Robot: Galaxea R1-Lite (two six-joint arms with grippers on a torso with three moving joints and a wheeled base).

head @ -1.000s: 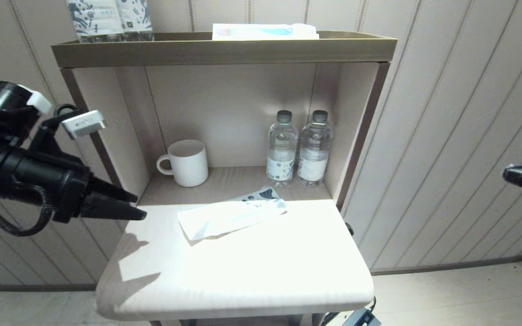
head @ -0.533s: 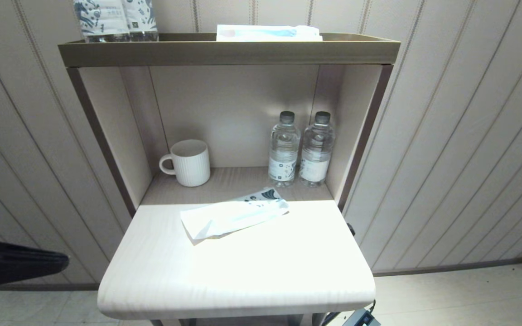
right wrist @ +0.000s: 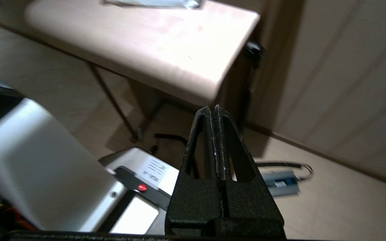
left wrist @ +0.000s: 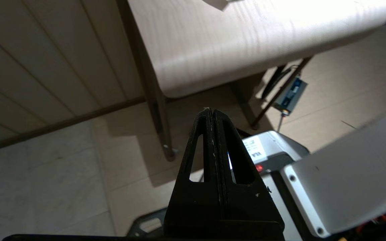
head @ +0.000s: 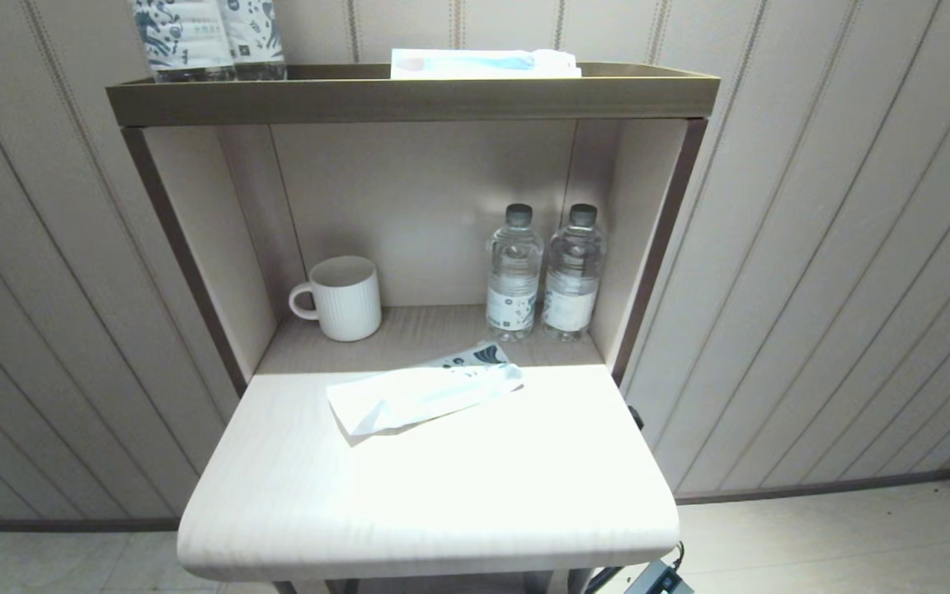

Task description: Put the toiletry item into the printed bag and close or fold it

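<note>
The printed bag (head: 421, 396) lies flat on the table (head: 442, 495), near the shelf opening. Its dark blue leaf print (head: 475, 355) points toward the bottles and its left end is folded over. A faint pale bluish streak shows through the bag; I cannot tell whether it is the toothbrush, which is not seen anywhere else. Neither gripper shows in the head view. My left gripper (left wrist: 211, 110) hangs shut and empty off the table's front left corner. My right gripper (right wrist: 213, 107) is shut and empty, low beside the table's right front, with the bag's edge (right wrist: 154, 2) far ahead.
A white ribbed mug (head: 341, 297) and two water bottles (head: 513, 272) stand in the shelf recess behind the bag. On the top shelf are blue-patterned bottles (head: 207, 37) and a white and light blue packet (head: 483, 63). A power adapter (right wrist: 280, 182) lies on the floor.
The left arm moved from beside the table's left edge out of the head view. The right gripper sank out of view at the right edge. The bag has not moved.
</note>
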